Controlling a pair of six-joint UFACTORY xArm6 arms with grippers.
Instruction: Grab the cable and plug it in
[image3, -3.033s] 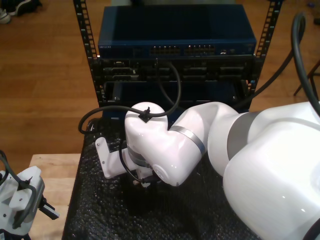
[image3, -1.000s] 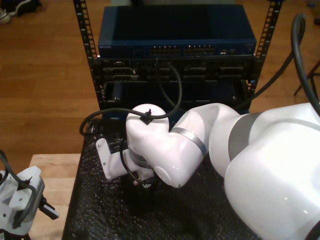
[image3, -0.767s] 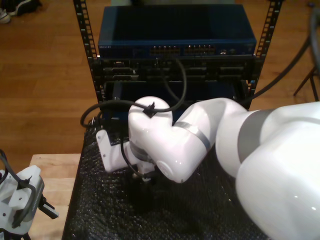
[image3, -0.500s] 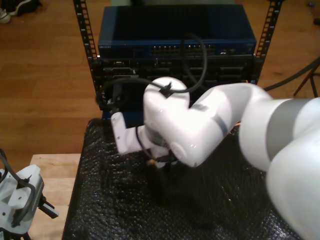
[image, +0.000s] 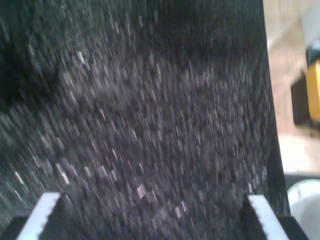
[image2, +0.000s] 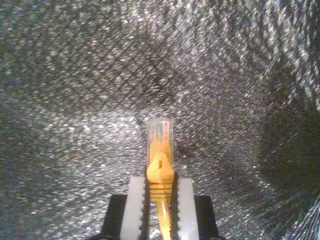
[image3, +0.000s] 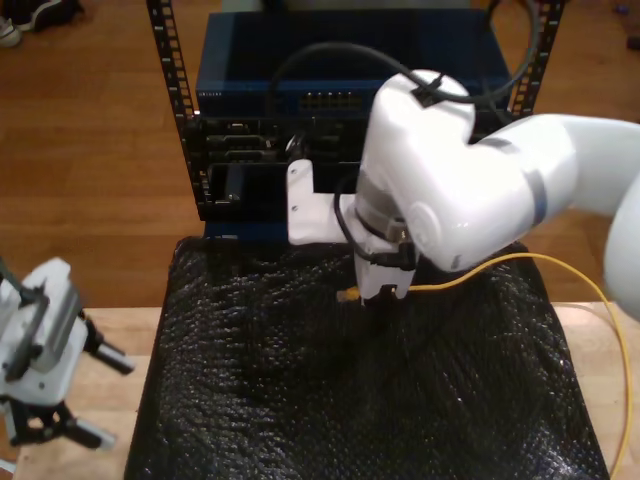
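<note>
A black bubble-textured mat (image3: 300, 400) is covering the table in front of a rack (image3: 350, 110) of network gear that is standing on a wooden floor. One cable (image2: 159, 170) (yellow-orange, with a clear plug (image2: 159, 131) at its tip) is being held just above the mat: my second gripper (image2: 160, 192) is clenching its fingers (image2: 136, 205) on the ribbed boot right behind the plug, which is pointing out past the fingertips. In the exterior view the rest of the cable is trailing away toward that view's right, curving down past the mat's edge. My first gripper (image: 155, 212) is hanging over the mat with its fingers (image: 47, 210) spread wide and nothing between them. Judging by this, the grab is done; what is left is carrying the plug to the rack, lining it up with a free port and pushing it home. Counting: one cable, one plug, two grippers, one rack with several rows of ports (image3: 325, 100).
</note>
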